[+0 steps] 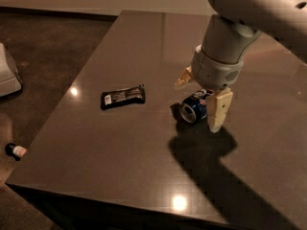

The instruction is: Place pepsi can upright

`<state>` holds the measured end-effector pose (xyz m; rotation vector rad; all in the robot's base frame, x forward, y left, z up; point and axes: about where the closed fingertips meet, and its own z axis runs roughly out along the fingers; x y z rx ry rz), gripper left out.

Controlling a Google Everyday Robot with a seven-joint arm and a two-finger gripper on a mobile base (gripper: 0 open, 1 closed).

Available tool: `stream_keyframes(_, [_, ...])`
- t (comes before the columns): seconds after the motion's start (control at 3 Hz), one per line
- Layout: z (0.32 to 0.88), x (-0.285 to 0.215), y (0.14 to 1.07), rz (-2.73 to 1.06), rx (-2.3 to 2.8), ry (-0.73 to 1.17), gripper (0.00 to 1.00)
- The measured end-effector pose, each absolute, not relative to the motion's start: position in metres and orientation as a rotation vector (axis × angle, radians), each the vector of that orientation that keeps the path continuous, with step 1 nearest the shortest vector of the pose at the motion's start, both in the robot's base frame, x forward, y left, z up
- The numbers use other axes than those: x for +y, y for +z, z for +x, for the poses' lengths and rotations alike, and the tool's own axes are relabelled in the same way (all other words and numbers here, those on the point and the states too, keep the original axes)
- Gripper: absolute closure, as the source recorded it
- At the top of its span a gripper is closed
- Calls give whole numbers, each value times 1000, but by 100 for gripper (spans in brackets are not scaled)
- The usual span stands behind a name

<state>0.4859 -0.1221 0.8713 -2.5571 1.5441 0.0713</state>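
The pepsi can (194, 110) is dark blue and lies on its side on the brown table (120, 152), its silver top facing the front left. My gripper (199, 104) hangs directly over it, open. One cream finger (218, 111) stands just to the can's right. The other fingertip (183, 78) sits behind and to the can's left. The can lies between the two fingers, and its rear part is hidden under the wrist.
A flat black snack wrapper (123, 97) lies on the table left of the can. On the floor at left are a white object (6, 76) and a small bottle (15, 150). The table's front edge runs along the bottom of the view.
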Motion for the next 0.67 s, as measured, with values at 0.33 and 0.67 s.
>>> stream_keyframes(0.33, [487,-124,864,-2575,1546,81,43])
stream_keyframes(0.67, [488,-127,862,-2570,1568,77,65])
